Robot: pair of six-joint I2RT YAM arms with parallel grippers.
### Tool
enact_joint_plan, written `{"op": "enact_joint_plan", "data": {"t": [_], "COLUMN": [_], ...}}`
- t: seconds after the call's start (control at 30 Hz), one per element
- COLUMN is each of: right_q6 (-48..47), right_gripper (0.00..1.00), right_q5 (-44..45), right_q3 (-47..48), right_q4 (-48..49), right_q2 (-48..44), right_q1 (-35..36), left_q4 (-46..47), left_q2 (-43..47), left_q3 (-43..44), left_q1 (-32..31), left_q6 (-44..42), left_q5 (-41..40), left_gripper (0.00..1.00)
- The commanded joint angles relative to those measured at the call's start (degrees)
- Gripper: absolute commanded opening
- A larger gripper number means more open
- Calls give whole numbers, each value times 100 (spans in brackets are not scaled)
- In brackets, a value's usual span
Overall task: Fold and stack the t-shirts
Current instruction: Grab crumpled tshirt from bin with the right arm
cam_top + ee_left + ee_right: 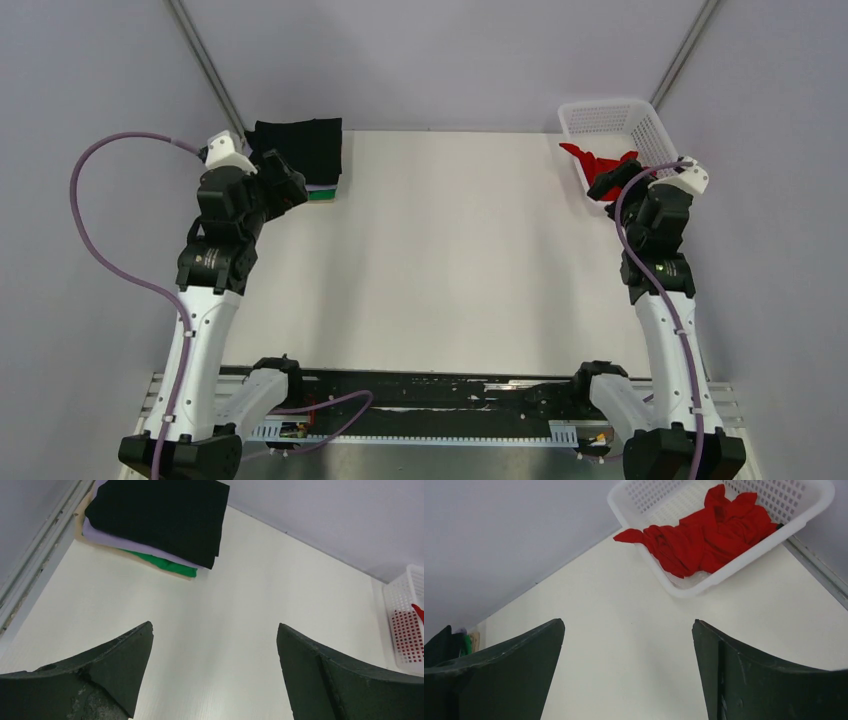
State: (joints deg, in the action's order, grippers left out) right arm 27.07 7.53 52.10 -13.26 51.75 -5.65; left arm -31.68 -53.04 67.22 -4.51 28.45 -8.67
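Currently red t-shirt is seen crumpled in basket, ahead-right of nearer right end effector, spread wide and empty; left end effector likewise.

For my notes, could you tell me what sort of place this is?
Likely a robotics lab cell: a white table enclosed by plain grey walls, with folded t-shirts and a mesh basket staged.
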Motion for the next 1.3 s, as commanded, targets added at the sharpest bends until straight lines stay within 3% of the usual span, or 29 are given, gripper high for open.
{"op": "enact_joint_plan", "data": {"t": [0.0, 0.17, 0.33, 0.53, 0.8, 0.97, 1.27], "right_q6": [-42, -483, -252, -235, 454, 1093, 1148], "right_gripper": [100, 100, 100, 100, 100, 100, 87], "right_q5": [139, 282, -588, -130, -532, -964, -1460], "right_q3": [153, 892, 2235, 4300, 6633, 6851, 7067], "right_q4": [-541, -439, -687, -1730, -3075, -3103, -2799], "right_q2": [191, 1069, 2665, 4977, 7089, 7746, 8650], "right_q1": [20, -108, -735, -979, -995, -999, -999], "left_q4": [-35, 254, 610, 586, 541, 508, 598], "left_q2": [-69, -146, -18, -49, -411, -652, -919], "left_q3": [34, -81, -435, -510, -476, -454, -558], "left_q1": [-2, 3, 1, 3, 3, -1, 2], "left_q6": [51, -177, -154, -94, -47, -24, 68], "left_q5": [79, 465, 382, 96, 111, 201, 361], "left_gripper": [100, 100, 100, 100, 100, 100, 100]}}
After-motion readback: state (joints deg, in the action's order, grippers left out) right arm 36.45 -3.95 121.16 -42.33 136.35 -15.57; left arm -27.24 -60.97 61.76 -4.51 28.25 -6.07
